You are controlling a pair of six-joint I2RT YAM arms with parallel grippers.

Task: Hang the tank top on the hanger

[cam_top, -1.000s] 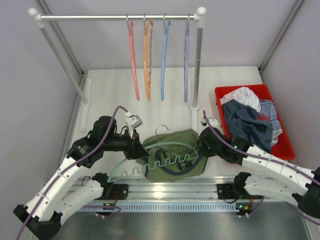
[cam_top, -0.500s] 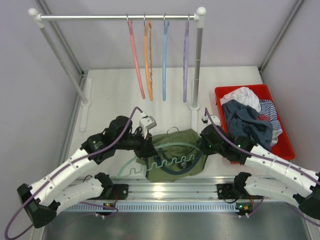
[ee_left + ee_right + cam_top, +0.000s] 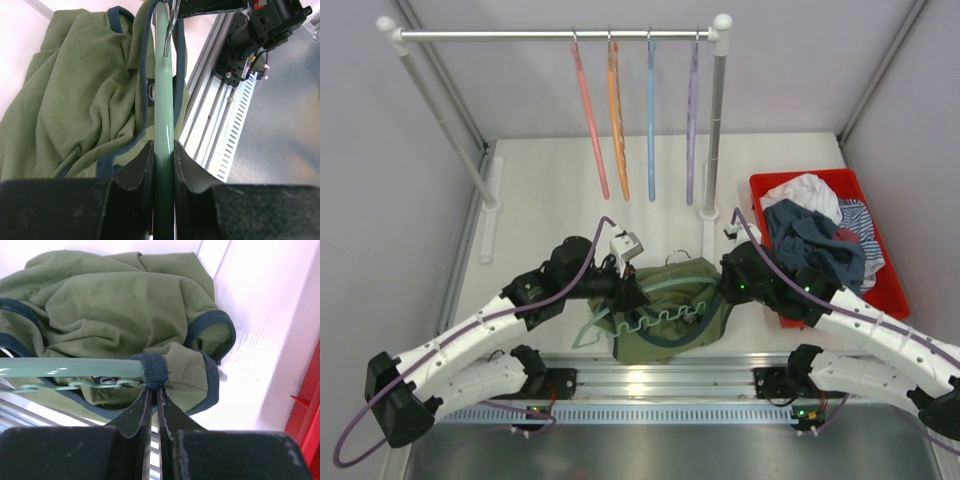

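Note:
The olive-green tank top [image 3: 655,345] lies crumpled on the white table just ahead of the arm bases. Threaded through it is the thin green hanger [image 3: 650,322], its left end sticking out and its metal hook [image 3: 675,258] at the far side. My left gripper [image 3: 632,295] is shut on the hanger's arm [image 3: 163,100] beside the shirt [image 3: 85,100]. My right gripper [image 3: 718,295] is shut on the navy trim [image 3: 154,371] of the tank top [image 3: 115,305], right where the hanger's bar [image 3: 70,367] enters the cloth.
A rail [image 3: 550,34] at the back carries pink [image 3: 590,120], orange [image 3: 617,120], blue [image 3: 650,120] and purple [image 3: 691,120] hangers. A red bin [image 3: 890,290] of other clothes stands at the right. An aluminium rail [image 3: 650,385] runs along the near edge.
My left arm has moved right, carrying the hanger further into the tank top. The shirt lies about as wide as before. The hangers on the rail have swung.

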